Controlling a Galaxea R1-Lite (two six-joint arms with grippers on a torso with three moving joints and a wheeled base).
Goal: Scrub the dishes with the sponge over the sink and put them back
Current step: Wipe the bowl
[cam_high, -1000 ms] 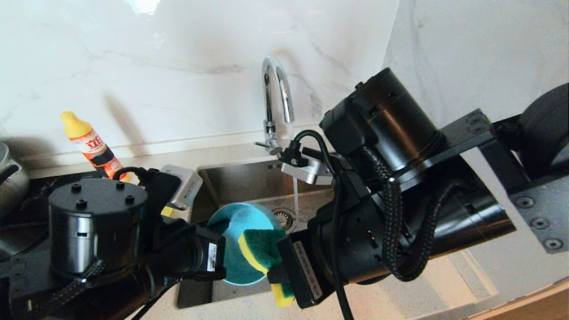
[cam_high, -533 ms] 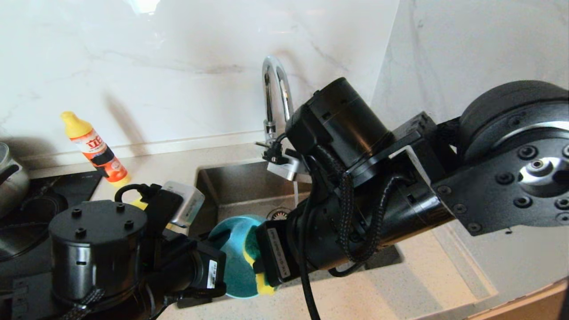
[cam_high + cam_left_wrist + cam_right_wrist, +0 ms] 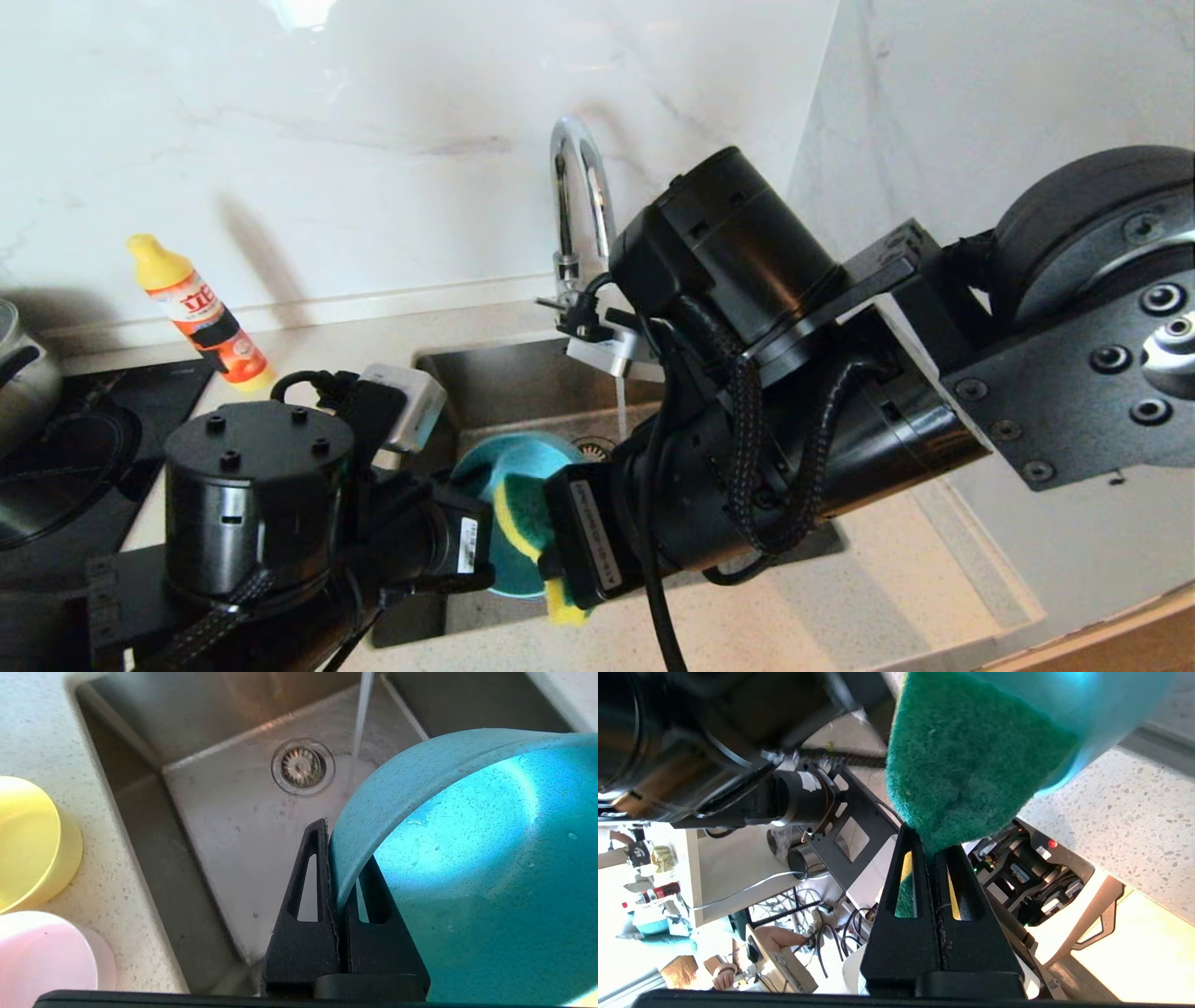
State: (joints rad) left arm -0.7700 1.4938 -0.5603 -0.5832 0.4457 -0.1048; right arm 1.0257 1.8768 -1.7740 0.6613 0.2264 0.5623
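**Scrubbing the teal bowl over the sink**

Compared with a second earlier, both arms had moved only slightly, the right forearm still covering most of the basin, and the sponge had slid from the bowl's lower right edge further onto its face.

The right claw (image 3: pixel 933 851) was pinched tight on the sponge (image 3: pixel 971 756), green scouring face pressed against the teal bowl (image 3: pixel 523 457). The left claw (image 3: pixel 337 858) was clamped on that bowl's rim, one finger inside and one outside, holding it tilted over the sink (image 3: pixel 243 812) in the centre of the frame. Water ran from the faucet (image 3: pixel 579 196) down beside the drain (image 3: pixel 302 766).

At the left edge of the left wrist view, the yellow bowl (image 3: pixel 28 840) and pink bowl (image 3: pixel 46 952) sat on the bench (image 3: pixel 117 896), just beside the sink.

Judging by this, scrubbing of the teal bowl was under way. The next move would call for rubbing strokes with steady rim grip, then setting the bowl back beside the others.
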